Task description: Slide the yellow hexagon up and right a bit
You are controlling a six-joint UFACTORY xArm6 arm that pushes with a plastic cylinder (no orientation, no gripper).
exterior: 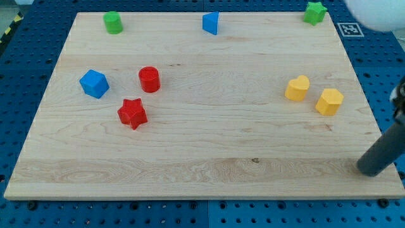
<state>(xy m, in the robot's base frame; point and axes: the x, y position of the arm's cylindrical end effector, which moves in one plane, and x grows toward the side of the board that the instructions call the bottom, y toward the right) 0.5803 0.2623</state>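
Your yellow hexagon (330,101) sits near the worktop's (209,145) right edge, just beside the yellow heart (297,88) on its left. There is no pincer to open or close, only my tip (370,171), resting below and right of the hexagon. Push off-centre and the hexagon may spin, nudge the heart, or slide off the right edge.

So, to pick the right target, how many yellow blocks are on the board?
2, both at the view's right: the yellow heart and, just right of it, the yellow hexagon. My tip sits below and right of them. None appears hidden.
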